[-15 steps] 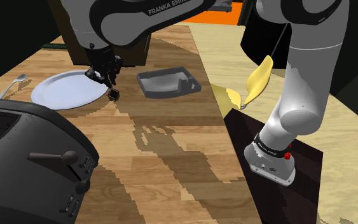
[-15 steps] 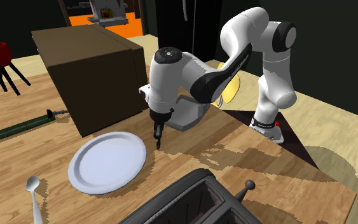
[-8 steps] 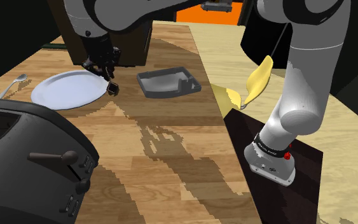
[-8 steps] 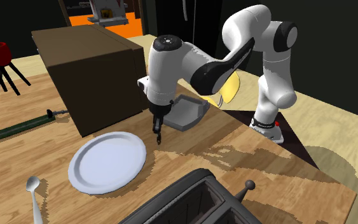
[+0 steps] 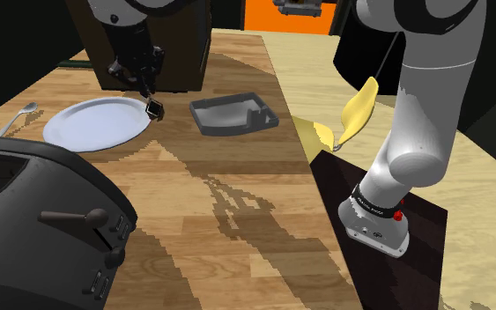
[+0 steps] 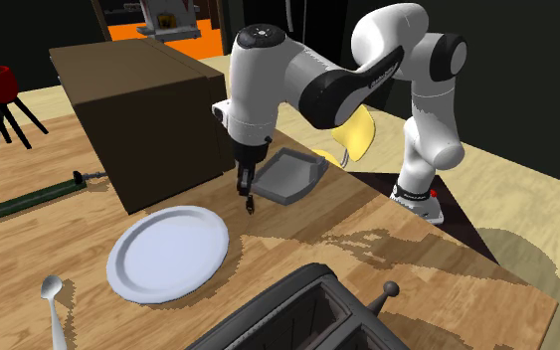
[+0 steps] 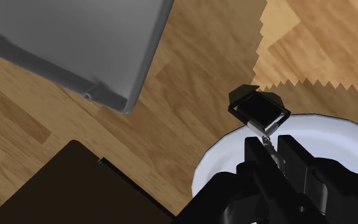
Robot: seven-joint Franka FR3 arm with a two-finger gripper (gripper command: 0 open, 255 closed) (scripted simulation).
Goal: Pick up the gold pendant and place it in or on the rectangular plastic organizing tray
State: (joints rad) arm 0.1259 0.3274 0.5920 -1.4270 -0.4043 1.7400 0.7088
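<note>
Jaws grasp the dark square pendant (image 5: 153,109), which dangles above the bench (image 5: 219,220); in the shoulder view, the grey tray (image 5: 233,113) sits at its three o'clock.

in the shoulder view a plate (image 5: 96,123) lies on the table (image 5: 237,202), with a spoon (image 5: 17,117) just to its left and the tray (image 5: 233,113) to its right, apart from it; a box (image 5: 180,53) stands behind the plate, a toaster (image 5: 43,220) in front of it at the near left; the stand (image 5: 422,264) sits beside the table's right edge; the pendant (image 5: 154,110) hangs from the gripper (image 5: 148,95) above the table just beside the plate's rim, on the tray's side
</note>
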